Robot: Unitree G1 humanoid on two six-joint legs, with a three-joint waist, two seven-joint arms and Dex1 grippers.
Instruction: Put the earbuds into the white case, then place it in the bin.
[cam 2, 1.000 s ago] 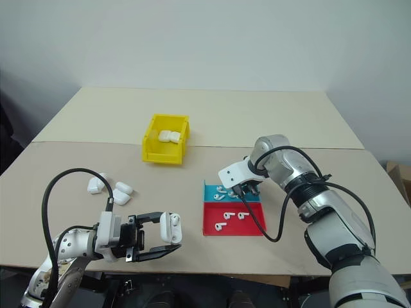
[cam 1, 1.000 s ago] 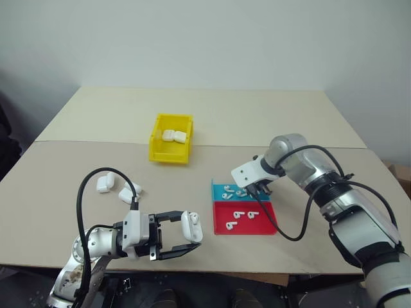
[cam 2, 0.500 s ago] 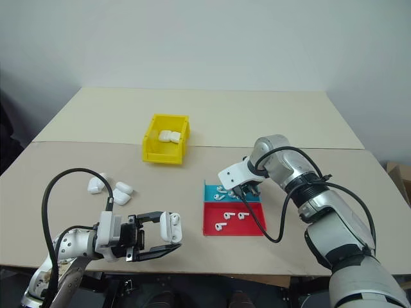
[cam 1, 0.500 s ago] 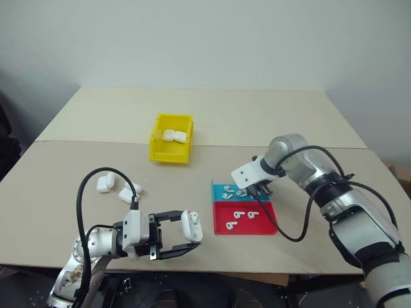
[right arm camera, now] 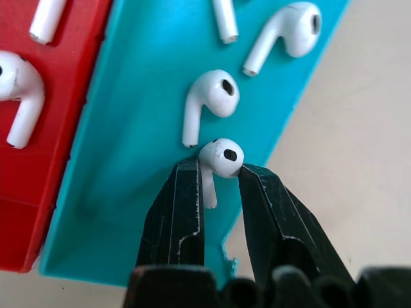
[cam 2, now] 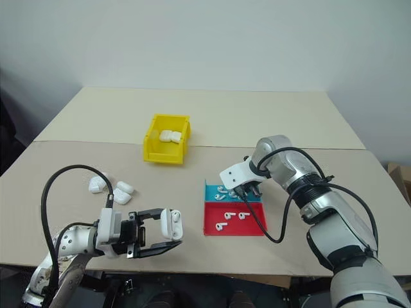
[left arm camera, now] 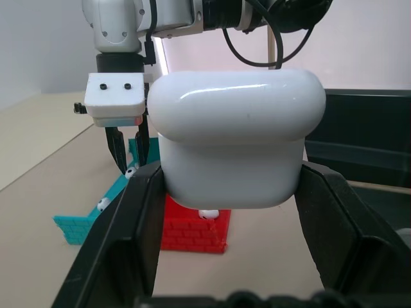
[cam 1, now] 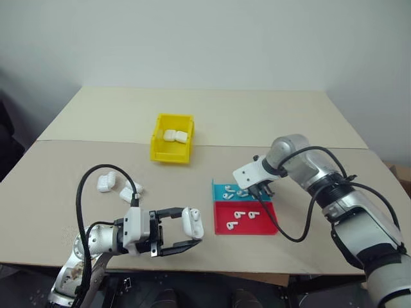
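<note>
Open tabletop (cam 1: 257, 122) — bin (cam 1: 171, 147) midway

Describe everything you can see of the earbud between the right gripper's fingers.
The earbud is small, glossy white plastic, with a round head bearing a dark oval opening and a short stem. The right gripper is shut on it, its black fingers touching both sides, over the blue part of the tray.

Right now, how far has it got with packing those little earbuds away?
Two cases already lie in the yellow bin. In hand: the left gripper holds a white case, and the right gripper pinches an earbud over the tray's blue part. Left: loading it, binning that case, and three more cases.
</note>
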